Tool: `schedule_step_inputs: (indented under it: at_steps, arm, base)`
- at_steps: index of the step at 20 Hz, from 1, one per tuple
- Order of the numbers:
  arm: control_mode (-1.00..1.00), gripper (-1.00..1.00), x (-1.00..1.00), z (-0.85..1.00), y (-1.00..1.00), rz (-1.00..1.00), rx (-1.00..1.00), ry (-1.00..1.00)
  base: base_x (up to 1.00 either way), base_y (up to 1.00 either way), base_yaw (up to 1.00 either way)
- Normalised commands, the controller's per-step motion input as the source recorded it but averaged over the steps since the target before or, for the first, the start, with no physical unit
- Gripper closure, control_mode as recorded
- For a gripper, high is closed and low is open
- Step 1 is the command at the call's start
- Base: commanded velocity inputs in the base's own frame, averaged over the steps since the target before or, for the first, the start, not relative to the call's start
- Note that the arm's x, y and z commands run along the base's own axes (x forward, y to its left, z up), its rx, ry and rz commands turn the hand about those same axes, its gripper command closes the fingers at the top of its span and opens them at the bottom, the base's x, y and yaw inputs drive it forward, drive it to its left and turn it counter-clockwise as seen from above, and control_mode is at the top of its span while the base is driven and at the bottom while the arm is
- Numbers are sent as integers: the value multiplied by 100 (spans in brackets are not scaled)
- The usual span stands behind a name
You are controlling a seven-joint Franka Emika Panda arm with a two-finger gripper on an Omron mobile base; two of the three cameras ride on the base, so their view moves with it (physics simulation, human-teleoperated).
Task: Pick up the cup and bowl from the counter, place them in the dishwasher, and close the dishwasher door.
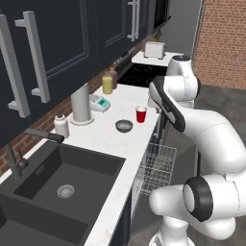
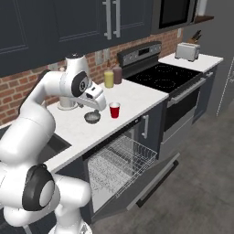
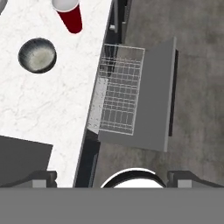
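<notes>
The red cup [image 1: 141, 114] [image 2: 114, 110] [image 3: 70, 15] stands upright on the white counter [image 1: 108, 144] [image 2: 137, 98] near its front edge. The grey bowl [image 1: 124, 126] [image 2: 92, 117] [image 3: 37, 54] sits just to its left. My gripper [image 2: 98, 106] [image 3: 113, 177] hangs well above the counter's front edge, open wide with nothing between its fingers. Below, the dishwasher door [image 2: 137, 196] [image 3: 155, 100] is dropped partly open. The dishwasher's wire rack [image 1: 158, 166] [image 2: 121, 164] [image 3: 120, 96] is pulled out over it.
A yellow jar [image 1: 107, 85] [image 2: 109, 79] and a darker bottle stand by the brick wall. A white cylinder [image 1: 80, 103] and a small white bottle [image 1: 61, 126] are further left. The dark sink [image 1: 62, 182] lies left, the black cooktop [image 2: 164, 75] and toaster [image 2: 186, 51] right.
</notes>
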Motion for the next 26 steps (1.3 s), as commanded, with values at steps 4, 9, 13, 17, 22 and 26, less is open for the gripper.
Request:
schedule_step_inputs:
  at_steps: [4, 9, 13, 17, 22, 26]
  arm:
    - [-100, -100, 12, -1, 11, -2, 0, 1]
    - [-100, -100, 54, 0, 4, -1, 0, 0]
    - [-100, -100, 81, -3, 4, 0, 0, 0]
    - [-100, -100, 90, -11, 0, 0, 4, 0]
    - [-100, -100, 90, -29, 0, 1, 9, 0]
    - [-100, -100, 95, -42, 0, 0, 7, 0]
  base:
    - [7, 11, -3]
    - [0, 0, 0]
    - [0, 0, 0]
    - [0, 0, 0]
    - [0, 0, 0]
    - [0, 0, 0]
